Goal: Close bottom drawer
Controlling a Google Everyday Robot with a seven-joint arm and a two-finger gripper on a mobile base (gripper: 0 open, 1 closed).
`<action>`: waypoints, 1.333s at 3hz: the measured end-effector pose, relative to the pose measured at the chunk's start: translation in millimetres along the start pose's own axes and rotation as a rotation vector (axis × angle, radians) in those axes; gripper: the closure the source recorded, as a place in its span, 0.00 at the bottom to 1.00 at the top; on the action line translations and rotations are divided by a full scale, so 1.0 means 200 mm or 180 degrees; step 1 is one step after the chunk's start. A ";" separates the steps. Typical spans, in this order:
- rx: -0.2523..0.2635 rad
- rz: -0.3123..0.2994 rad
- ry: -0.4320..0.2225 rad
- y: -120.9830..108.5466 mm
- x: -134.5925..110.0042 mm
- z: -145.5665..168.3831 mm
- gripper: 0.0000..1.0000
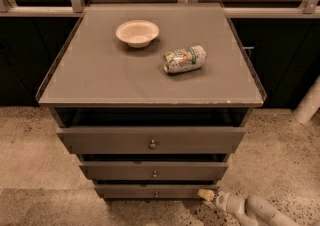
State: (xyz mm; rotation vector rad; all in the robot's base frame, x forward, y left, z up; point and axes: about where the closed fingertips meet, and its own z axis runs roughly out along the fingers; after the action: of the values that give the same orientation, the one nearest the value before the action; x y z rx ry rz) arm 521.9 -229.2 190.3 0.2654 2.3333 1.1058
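The bottom drawer [150, 191] is the slimmest, lowest front of three grey-brown drawers, with a small round knob [156, 194] at its centre. It stands slightly out from the cabinet, less than the two above it. My gripper [204, 194] reaches in from the lower right on a white arm [255, 209]. Its pale tip sits at the right end of the bottom drawer's front, touching or almost touching it.
The middle drawer [154, 171] and the wide top drawer [152, 140] stick out further. On the cabinet top [100, 77] stand a cream bowl [137, 33] and a can [184, 59] lying on its side. Speckled floor surrounds the cabinet; a white post [309, 104] stands at right.
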 end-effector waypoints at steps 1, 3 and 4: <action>0.0001 -0.0001 -0.0002 0.00 0.01 -0.01 1.00; -0.0105 0.0124 0.0428 0.11 -0.14 -0.25 1.00; -0.0233 0.0128 0.0443 0.22 -0.29 -0.52 1.00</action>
State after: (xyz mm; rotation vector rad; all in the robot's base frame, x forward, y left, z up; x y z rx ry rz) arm 511.0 -291.1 300.0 0.2152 2.4115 1.2631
